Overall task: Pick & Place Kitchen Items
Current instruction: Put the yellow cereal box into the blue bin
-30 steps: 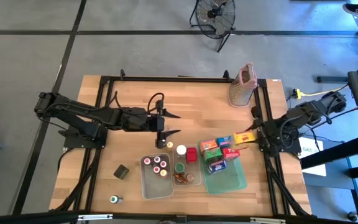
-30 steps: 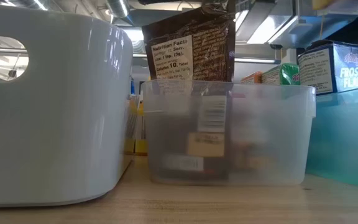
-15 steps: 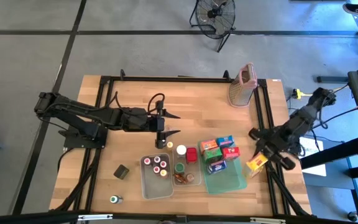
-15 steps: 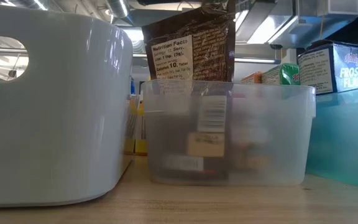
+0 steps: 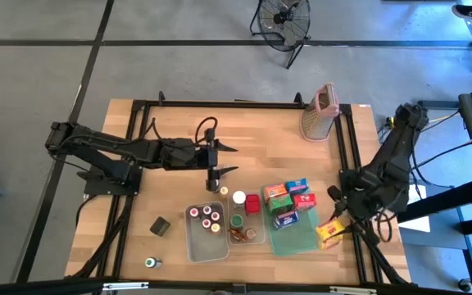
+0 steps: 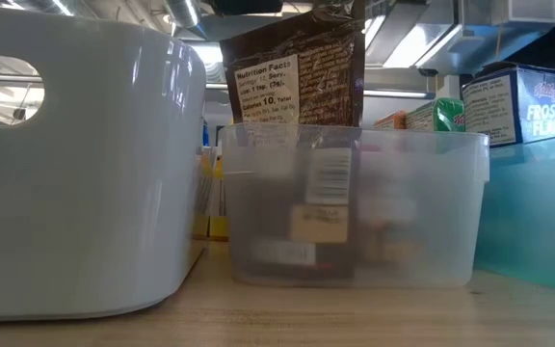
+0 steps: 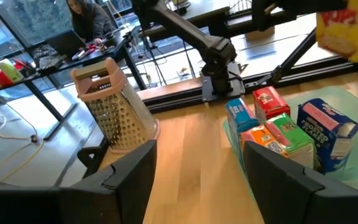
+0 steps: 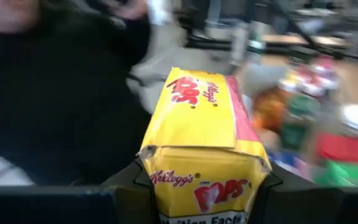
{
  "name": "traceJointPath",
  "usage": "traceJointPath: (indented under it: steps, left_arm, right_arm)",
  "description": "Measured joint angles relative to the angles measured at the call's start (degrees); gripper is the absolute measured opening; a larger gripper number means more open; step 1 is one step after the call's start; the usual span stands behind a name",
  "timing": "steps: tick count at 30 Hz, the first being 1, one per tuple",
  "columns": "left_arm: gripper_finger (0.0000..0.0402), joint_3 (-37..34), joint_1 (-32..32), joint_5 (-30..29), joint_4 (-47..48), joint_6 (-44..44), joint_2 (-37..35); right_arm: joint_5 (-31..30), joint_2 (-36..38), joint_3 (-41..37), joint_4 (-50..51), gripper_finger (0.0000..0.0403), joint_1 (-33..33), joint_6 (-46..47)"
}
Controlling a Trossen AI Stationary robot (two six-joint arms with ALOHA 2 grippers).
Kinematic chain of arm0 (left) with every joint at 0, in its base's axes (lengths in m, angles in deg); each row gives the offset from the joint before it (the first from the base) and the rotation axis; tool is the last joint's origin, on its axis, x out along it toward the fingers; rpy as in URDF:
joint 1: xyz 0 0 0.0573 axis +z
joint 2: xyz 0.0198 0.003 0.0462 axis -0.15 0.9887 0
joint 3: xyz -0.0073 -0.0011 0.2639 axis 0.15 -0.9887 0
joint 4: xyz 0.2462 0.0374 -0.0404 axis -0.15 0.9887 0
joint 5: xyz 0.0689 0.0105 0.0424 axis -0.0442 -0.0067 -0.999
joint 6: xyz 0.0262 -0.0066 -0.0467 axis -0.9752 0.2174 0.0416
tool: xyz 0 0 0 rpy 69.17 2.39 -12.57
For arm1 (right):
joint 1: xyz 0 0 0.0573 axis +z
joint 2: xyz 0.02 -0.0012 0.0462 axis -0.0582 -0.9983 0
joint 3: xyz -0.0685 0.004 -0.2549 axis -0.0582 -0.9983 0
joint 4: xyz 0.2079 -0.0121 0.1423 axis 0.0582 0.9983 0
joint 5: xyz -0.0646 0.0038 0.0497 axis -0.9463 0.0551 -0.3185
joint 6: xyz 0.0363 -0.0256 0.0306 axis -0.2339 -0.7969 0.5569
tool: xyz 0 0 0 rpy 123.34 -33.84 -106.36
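A yellow Pops carton (image 5: 329, 232) hangs beside the right edge of the green tray (image 5: 301, 240), with my right gripper (image 5: 335, 221) shut on it. It fills the right wrist view as the yellow carton (image 8: 199, 134) and shows in the left wrist view (image 7: 347, 28). Several colourful cartons (image 5: 289, 201) stand on the tray. Small jars (image 5: 207, 220) sit in a clear tub (image 5: 206, 246). My left gripper (image 5: 226, 159) hovers open over the table's middle, nothing between its fingers (image 7: 129, 177). My right gripper pinches the yellow carton between its two fingers, one on each narrow side (image 8: 149, 177) at the carton's wrist-side end. The fingers come nearly level from the table's right side and lie along the carton. The carton is lifted clear, its printed face up.
A metal grater with a pink top (image 5: 319, 112) stands at the far right. A second clear tub (image 5: 247, 231) holds more items. A dark block (image 5: 161, 225) and a small jar (image 5: 150, 262) lie near left. A person sits beyond the table (image 7: 92, 22).
My right gripper has swung with the yellow carton from above the tray's far right corner toward the table's near edge and down, turning as it went. It stays shut on the carton.
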Motion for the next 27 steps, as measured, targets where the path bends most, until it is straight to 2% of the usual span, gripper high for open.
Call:
traceJointPath:
  steps: [4,9,14,20,27]
  left_arm:
    - [0.0235,0.0,-0.02,0.12,-0.02,0.02,0.0]
    - [0.0235,0.0,-0.07,0.22,-0.02,0.02,0.0]
    - [0.0235,0.0,-0.09,0.22,-0.02,0.02,0.0]
    - [0.0235,0.0,-0.09,0.22,-0.02,0.04,0.0]
    - [0.0235,0.0,-0.09,0.22,-0.02,0.04,0.0]
  right_arm:
    - [-12.96,-2.18,-0.53,4.74,0.013,4.09,4.47]
    - [-18.57,-3.56,-4.58,4.9,0.013,6.39,8.83]
    - [-19.86,-3.54,-7.5,2.46,0.013,6.79,9.53]
    - [-24.09,-3.53,-9.99,2.23,0.013,6.68,9.35]
    - [-24.19,-3.52,-11.21,2.29,0.013,5.16,10.57]
